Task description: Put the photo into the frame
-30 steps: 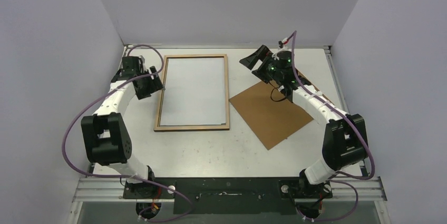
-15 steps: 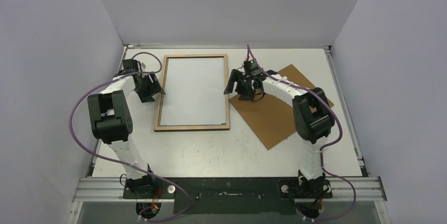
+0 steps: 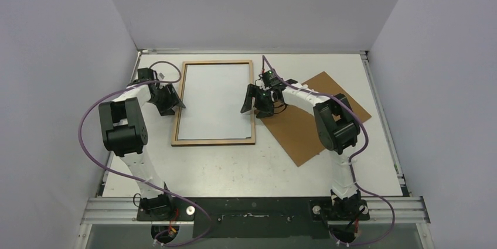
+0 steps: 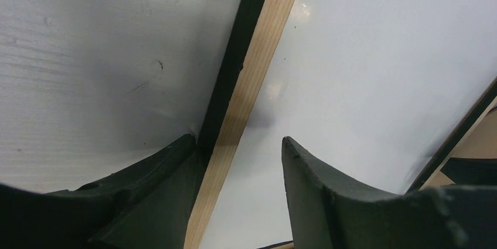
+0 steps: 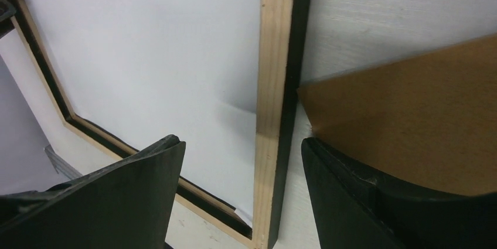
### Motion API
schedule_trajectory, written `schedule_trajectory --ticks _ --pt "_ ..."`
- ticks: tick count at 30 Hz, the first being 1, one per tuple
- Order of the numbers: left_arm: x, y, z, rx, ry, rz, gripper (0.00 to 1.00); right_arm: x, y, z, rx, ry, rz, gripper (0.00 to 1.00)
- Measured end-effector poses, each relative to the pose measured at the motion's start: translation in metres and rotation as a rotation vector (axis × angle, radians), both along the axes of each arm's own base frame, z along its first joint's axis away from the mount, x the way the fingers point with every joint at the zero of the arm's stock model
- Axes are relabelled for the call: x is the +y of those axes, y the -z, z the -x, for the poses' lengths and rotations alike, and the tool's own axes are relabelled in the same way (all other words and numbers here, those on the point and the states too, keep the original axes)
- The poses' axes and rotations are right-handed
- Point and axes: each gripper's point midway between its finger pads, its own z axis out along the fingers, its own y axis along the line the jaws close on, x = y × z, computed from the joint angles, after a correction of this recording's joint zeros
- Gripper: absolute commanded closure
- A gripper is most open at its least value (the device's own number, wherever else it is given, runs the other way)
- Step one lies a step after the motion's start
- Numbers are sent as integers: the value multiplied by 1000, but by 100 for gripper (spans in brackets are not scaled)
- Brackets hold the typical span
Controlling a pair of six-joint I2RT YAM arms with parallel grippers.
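Top view: frame (image 3: 214, 141) flat on desk (image 3: 234, 170), wood side up; photo (image 3: 215, 99) seems to lie inside, white back up; brown board (image 3: 305, 129) beside | Left wrist: left hand (image 4: 237, 143) spread across left rim, not pinching | Right wrist: right hand (image 5: 240, 143) spread across right rim | Guess: frame light, stiff, thin; pinch both long rims gently.

- We get only part of the frame (image 4: 253, 79) in either wrist view; the rest is cropped.
- From above, our right arm (image 3: 334, 123) hides part of the brown board (image 3: 305, 135).
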Motion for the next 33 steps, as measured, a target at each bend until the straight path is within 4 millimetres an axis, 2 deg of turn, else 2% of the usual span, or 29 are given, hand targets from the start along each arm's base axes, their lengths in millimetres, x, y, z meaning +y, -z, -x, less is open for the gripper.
schedule_trajectory --ticks 7,11,16,19,22,24,27,30,31,33 --pt "6 1 1 7 -23 -31 51 20 -1 20 21 -113 -54 27" --pt "13 -3 8 10 -57 -59 50 27 1 31 36 -165 -65 27" --pt "15 -11 11 -1 -64 -72 50 26 2 33 40 -170 -57 25" --pt "13 -19 13 -3 -52 -71 45 15 -3 26 29 -129 -42 23" --pt "10 -38 9 -29 -23 -96 34 -8 -20 16 -3 -49 -27 22" --pt "7 -62 3 -84 2 -131 26 -36 -47 2 -60 42 -25 22" --pt "-6 -105 -6 -200 48 -188 16 -90 -100 -20 -185 216 -19 20" --pt "-31 -146 -13 -314 114 -229 14 -150 -142 -31 -297 406 4 19" --pt "-44 -158 -15 -351 146 -236 14 -169 -151 -30 -320 470 16 18" --pt "-74 -177 -20 -418 217 -232 14 -203 -156 -21 -330 585 47 17"
